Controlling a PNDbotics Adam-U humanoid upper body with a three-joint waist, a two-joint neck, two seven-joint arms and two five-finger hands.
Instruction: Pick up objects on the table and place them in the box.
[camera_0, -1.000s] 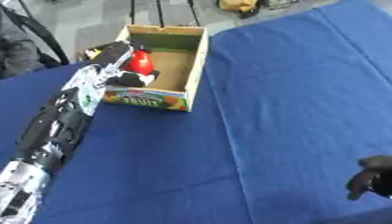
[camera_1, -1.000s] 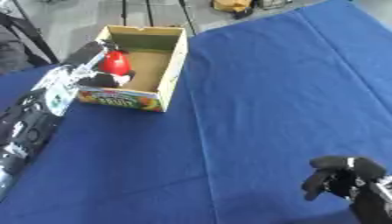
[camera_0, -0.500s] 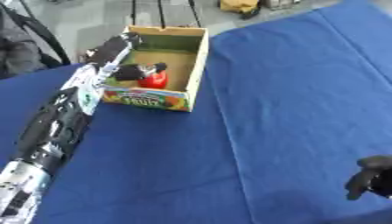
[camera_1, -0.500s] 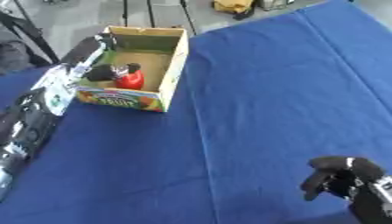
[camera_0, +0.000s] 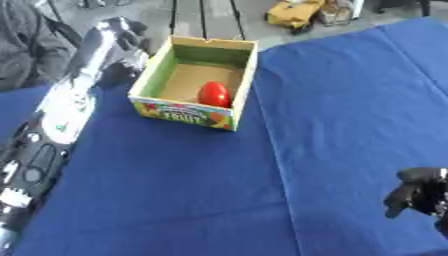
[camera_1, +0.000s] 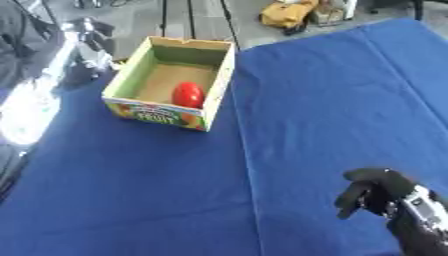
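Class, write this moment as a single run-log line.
red object: in box | left robot hand: beside box, empty | right robot hand: idle, lower right

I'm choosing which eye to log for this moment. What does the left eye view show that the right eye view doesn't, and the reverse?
Only the left eye view shows the left arm's long silver and black forearm down to the lower left corner. Only the right eye view shows the right hand whole, fingers curled, with its wrist. Both show the box, the red object inside it, the left hand beyond the box's left side, and the blue cloth.
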